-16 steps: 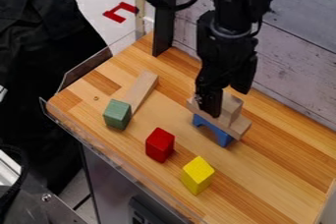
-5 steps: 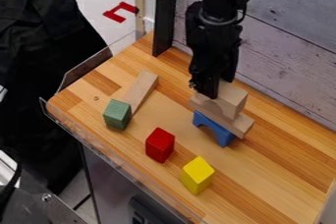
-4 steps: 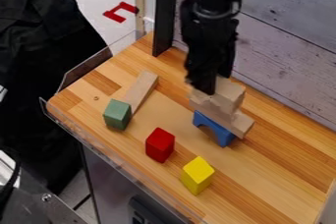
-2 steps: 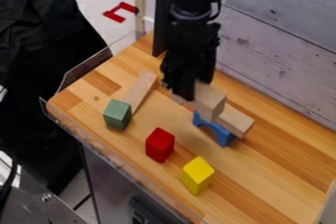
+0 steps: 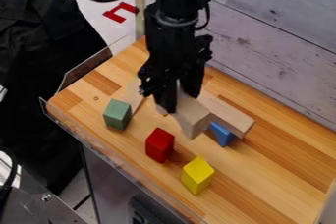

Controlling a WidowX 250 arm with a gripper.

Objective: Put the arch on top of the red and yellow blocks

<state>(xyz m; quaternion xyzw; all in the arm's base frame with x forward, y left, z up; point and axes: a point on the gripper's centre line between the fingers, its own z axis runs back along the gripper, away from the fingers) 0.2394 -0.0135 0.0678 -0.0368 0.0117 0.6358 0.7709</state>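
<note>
Here's the wooden table (image 5: 263,179), slanting right across the view, a pale plank wall (image 5: 275,66) standing along its far side. Black cloth (image 5: 36,46) hangs down over on the left, well apart from the blocks. And in from the top comes the black arm (image 5: 177,9), with the gripper (image 5: 179,95) hanging down over the middle of the work. It's clamped, fingers either side of a pale wooden piece!

Two planks here: the right plank (image 5: 230,115) lies across the blue arch, tilted toward the lower right, and the left plank (image 5: 134,95) lies flat by the green block, partly hidden behind the gripper. Now that pale piece (image 5: 193,117), up in the grip between the red block and the right plank. It looks like a rectangular block, one end showing on each side of the near finger, though its middle is hidden, and whether it touches the right plank I can't tell.

The blue arch (image 5: 222,133) sits on the table beneath the right plank, only its near end in sight. Then the small ones: the yellow block (image 5: 197,175) nearest, the red block (image 5: 160,145) just up and left with a gap between them, the green block (image 5: 117,115) farther left.
</note>
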